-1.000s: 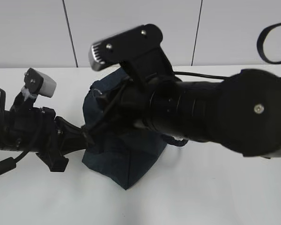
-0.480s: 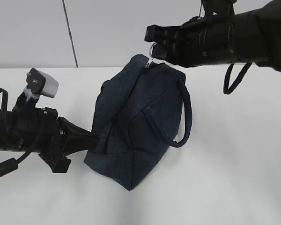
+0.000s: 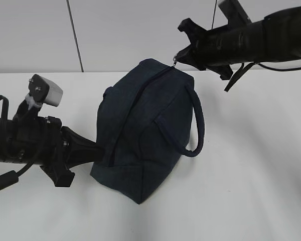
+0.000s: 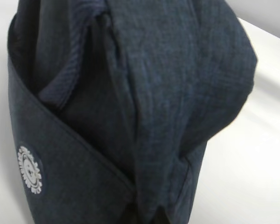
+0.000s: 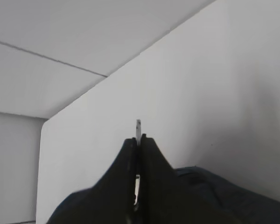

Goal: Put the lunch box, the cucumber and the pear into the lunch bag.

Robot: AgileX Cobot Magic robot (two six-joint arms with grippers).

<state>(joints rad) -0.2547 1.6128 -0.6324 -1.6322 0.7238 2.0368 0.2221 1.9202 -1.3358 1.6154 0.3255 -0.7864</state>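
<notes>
The dark navy lunch bag [image 3: 140, 130] stands on the white table with its zipper line shut along the top. My left gripper [image 3: 98, 149] is pinched on the fabric at the bag's lower left end; in the left wrist view the bag [image 4: 154, 93] fills the frame and hides the fingers. My right gripper [image 3: 179, 57] is above the bag's far top corner, shut on the metal ring pull [image 3: 175, 62]. In the right wrist view the ring pull [image 5: 138, 125] sticks out between the closed fingertips [image 5: 147, 144]. The lunch box, cucumber and pear are out of view.
The bag's loop handle [image 3: 198, 120] hangs down its right side. A white round badge [image 4: 30, 169] is on the bag's end panel. The white table [image 3: 241, 181] stretches in front and to the right, with a white wall [image 3: 115, 30] behind.
My right arm has swung from in front of the camera up and to the right, carrying the ring pull towards the bag's far top corner. The left arm has stayed still.
</notes>
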